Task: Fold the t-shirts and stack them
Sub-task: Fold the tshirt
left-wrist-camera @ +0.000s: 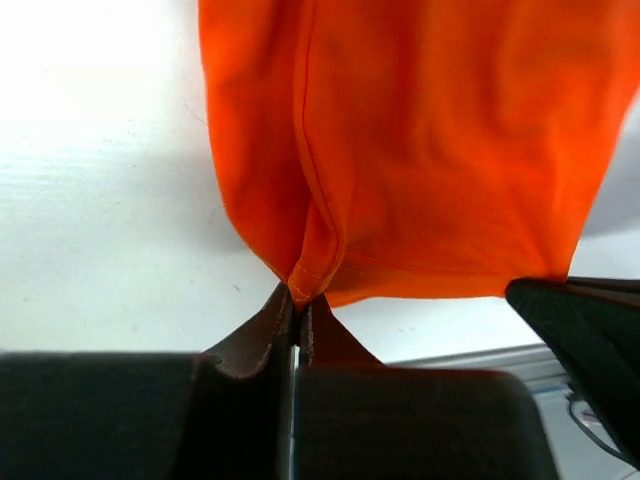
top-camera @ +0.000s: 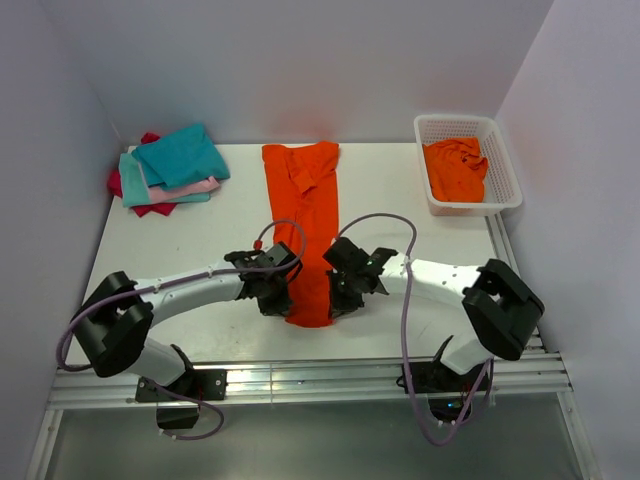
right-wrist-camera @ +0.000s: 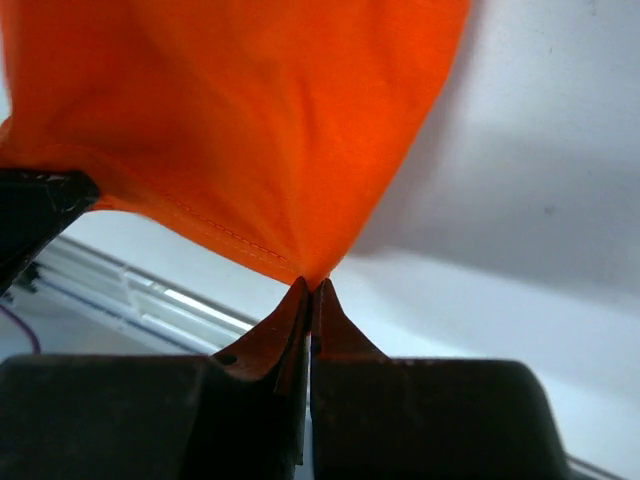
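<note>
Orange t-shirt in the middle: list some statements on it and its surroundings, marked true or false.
1. The left gripper and right gripper are both shut on the long orange t-shirt's near hem. True.
2. That shirt lies spread at full width. False: it is folded lengthwise into a narrow strip.
3. The crumpled orange tee lies on the bare table. False: it lies in the white basket.
4. A folded stack with teal on top sits at the far left. True.

A white plastic lattice basket stood at the far right corner of the white rectangular table, whose near edge carried a silver metal rail.
</note>
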